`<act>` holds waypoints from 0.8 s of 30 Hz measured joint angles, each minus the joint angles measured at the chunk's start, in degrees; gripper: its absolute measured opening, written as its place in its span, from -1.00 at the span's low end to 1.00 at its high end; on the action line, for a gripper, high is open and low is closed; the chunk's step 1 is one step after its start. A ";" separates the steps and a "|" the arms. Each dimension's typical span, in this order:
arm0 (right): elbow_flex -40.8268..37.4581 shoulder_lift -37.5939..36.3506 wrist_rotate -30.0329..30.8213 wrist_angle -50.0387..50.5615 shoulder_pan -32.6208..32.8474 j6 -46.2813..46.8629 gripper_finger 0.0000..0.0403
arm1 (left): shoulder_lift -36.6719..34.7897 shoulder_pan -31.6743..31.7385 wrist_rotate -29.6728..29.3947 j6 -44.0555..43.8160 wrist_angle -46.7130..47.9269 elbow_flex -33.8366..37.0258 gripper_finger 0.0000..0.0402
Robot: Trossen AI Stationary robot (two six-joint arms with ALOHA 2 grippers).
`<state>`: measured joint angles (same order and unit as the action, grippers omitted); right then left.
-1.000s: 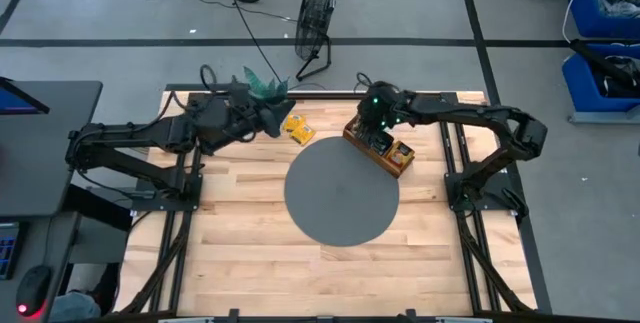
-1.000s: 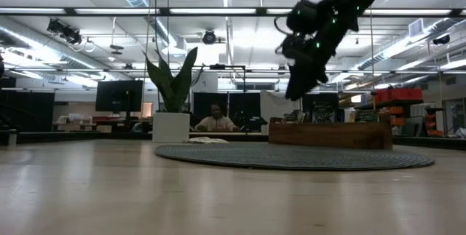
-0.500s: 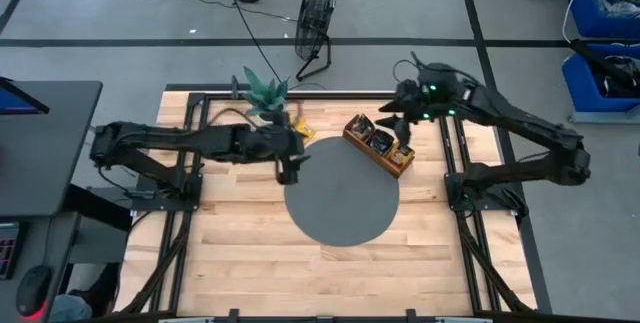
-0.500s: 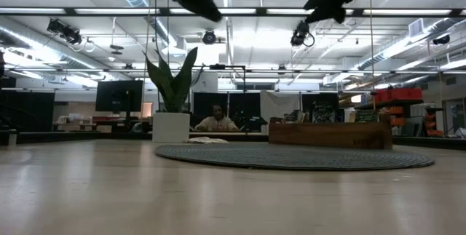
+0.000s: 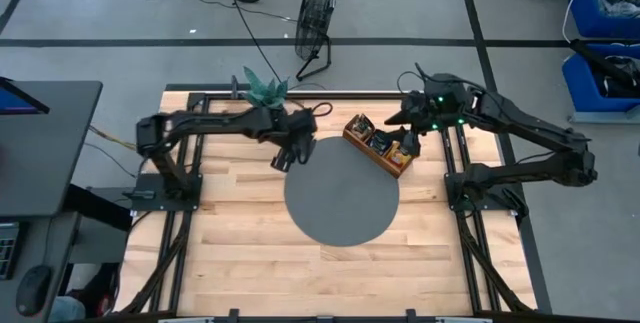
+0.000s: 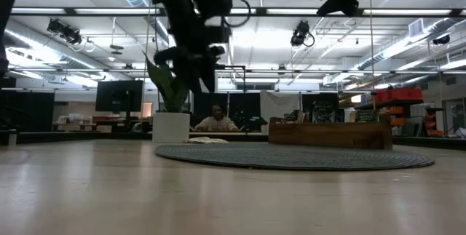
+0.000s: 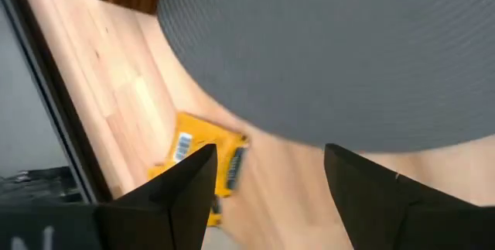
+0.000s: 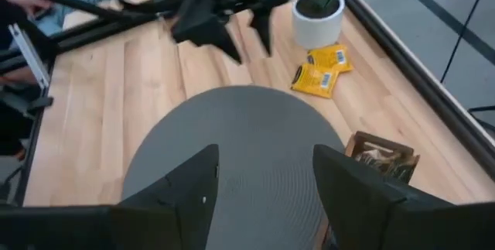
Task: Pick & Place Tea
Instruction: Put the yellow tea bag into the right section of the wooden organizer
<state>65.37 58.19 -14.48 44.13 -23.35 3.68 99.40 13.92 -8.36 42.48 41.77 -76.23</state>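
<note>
Left gripper [image 7: 267,196] open above the yellow tea [image 7: 203,165]; empty.

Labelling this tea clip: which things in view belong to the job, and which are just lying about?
Job:
yellow tea packets, on the table by the plant
wooden tray
left gripper, open, near the packets
right gripper, open, above the tray

Lying about:
grey mat
plant
fan

A light wooden table [image 5: 250,253] is carrying a round grey mat [image 5: 342,191] at its middle. At the far edge a white-potted green plant [image 8: 319,11] is standing, with yellow tea packets [image 8: 321,70] lying just beside it on the bare wood. A long brown wooden tray [image 5: 378,146] is sitting near the mat's far right rim, possibly overlapping it.
</note>
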 joint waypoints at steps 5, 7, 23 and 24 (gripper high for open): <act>-1.27 0.02 -1.79 0.16 0.69 -1.54 0.07 | 6.97 2.39 -1.52 6.52 0.30 -4.67 0.21; -1.79 0.02 -3.39 0.15 0.71 -2.01 0.07 | 9.69 3.21 -1.48 8.26 1.28 -6.72 0.21; -4.44 0.07 -9.13 0.08 0.69 -5.25 0.07 | 21.07 8.27 2.33 16.42 10.39 -14.21 0.21; -4.44 0.09 -9.17 0.08 0.69 -5.28 0.07 | 21.31 8.59 2.95 16.88 10.74 -14.21 0.21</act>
<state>60.93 58.28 -23.65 44.21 -22.65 -1.60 120.71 22.51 -5.41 59.36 52.51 -90.43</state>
